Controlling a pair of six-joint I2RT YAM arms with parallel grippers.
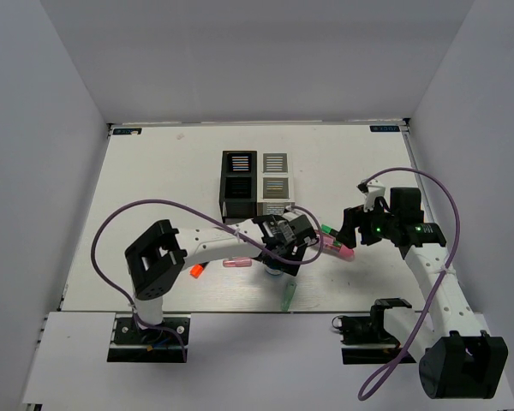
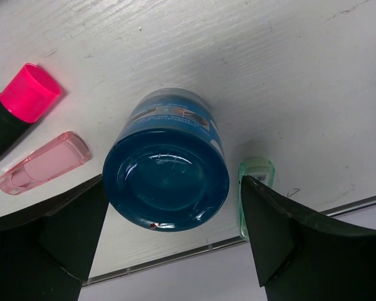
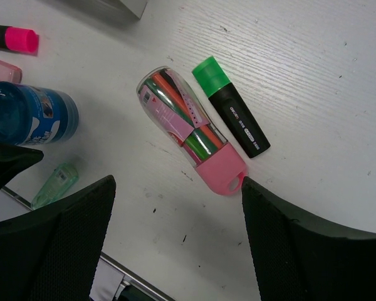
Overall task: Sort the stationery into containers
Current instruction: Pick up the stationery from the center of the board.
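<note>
The four joined bins (image 1: 255,184), two black and two white, stand mid-table. My left gripper (image 1: 284,250) (image 2: 173,188) is open, its fingers either side of the upright blue container (image 2: 166,172). Beside it lie the black marker with a pink-red cap (image 2: 25,94) (image 1: 197,270), the pink translucent stick (image 2: 44,163) (image 1: 237,262) and the pale green piece (image 2: 257,170) (image 1: 289,295). My right gripper (image 1: 353,229) (image 3: 177,182) is open and empty, just near the pink end of the pink-green bundle (image 3: 188,132) (image 1: 336,246). An orange pen shows inside that bundle.
A black marker with a green cap (image 3: 233,108) lies right beside the bundle. The table's near edge (image 2: 175,254) runs just below the blue container and the pale green piece. The left arm's purple cable (image 1: 120,223) loops over the table's left half.
</note>
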